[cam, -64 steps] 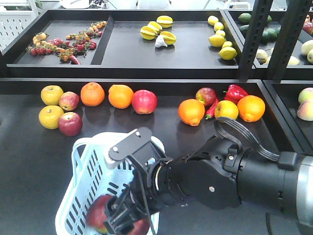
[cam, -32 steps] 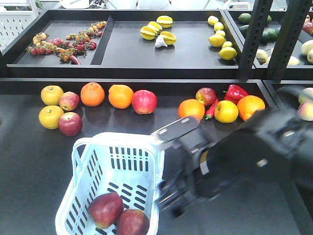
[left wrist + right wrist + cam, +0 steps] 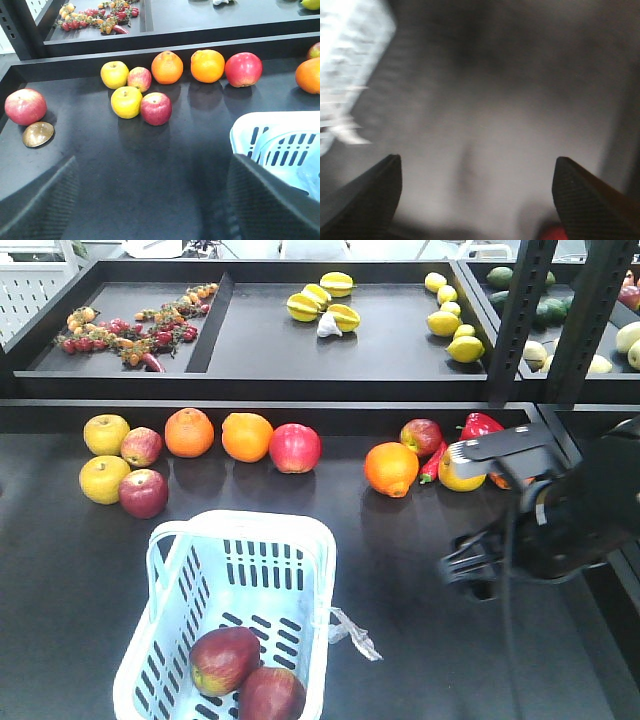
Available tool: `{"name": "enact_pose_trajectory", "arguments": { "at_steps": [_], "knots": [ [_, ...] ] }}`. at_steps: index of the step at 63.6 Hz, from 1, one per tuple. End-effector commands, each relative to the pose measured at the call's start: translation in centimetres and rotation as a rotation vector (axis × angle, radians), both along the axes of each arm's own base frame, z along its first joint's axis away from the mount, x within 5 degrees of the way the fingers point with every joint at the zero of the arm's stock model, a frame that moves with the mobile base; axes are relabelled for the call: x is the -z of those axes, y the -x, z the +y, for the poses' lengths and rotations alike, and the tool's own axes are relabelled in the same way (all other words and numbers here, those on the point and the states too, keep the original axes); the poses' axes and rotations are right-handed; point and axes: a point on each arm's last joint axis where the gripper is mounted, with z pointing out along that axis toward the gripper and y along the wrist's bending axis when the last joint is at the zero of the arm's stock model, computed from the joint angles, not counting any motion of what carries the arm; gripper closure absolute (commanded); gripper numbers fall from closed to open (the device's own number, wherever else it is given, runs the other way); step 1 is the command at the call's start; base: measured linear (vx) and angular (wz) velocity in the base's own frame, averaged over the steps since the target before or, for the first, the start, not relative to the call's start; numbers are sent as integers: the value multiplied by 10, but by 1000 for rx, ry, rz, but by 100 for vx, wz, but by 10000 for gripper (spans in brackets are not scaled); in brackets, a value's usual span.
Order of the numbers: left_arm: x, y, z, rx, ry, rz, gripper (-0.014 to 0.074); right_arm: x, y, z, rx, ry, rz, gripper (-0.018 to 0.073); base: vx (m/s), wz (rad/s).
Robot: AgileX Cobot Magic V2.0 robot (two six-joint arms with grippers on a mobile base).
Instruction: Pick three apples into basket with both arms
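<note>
The pale blue basket [image 3: 165,585] stands at the front left with two dark red apples [image 3: 223,659] [image 3: 270,695] on its slotted bottom. More apples lie in the fruit row behind it: one dark red [image 3: 143,492], one paler [image 3: 141,446], one bright red [image 3: 296,447], and one by the peppers [image 3: 421,436]. My right gripper [image 3: 470,570] hangs right of the basket, open and empty; its view is blurred [image 3: 477,195]. My left gripper [image 3: 152,200] is open over bare shelf, left of the basket [image 3: 280,145], with an apple [image 3: 156,108] ahead of it.
Oranges [image 3: 189,432] [image 3: 391,468], yellow fruits [image 3: 104,479] and red peppers [image 3: 482,428] share the row. A raised shelf edge [image 3: 300,410] runs behind them. A black upright post [image 3: 515,320] stands at the back right. A brown disc [image 3: 38,134] lies at the far left.
My right arm swung from inside the basket out to the right, with its gripper now empty. Two apples now show in the basket, uncovered.
</note>
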Motion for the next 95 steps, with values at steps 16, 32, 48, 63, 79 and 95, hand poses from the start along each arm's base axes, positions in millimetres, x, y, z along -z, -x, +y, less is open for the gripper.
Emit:
{"name": "enact_pose_trajectory", "arguments": {
  "at_steps": [16,32,48,63,79,95],
  "knots": [
    [-13,-2,-1,9,11,-82,9,15,12,-50,161,32,-22,-22,0,0],
    [-13,-2,-1,9,11,-82,9,37,44,-94,332,45,28,-22,0,0],
    [-13,-2,-1,9,11,-82,9,46,65,-107,411,47,36,-22,0,0],
    [-13,-2,-1,9,11,-82,9,51,71,-114,430,124,67,-22,0,0],
    [-13,-2,-1,9,11,-82,9,50,70,-116,433,145,48,-22,0,0],
    [-13,-2,-1,9,11,-82,9,58,65,-116,430,153,87,-22,0,0]
  ]
}}
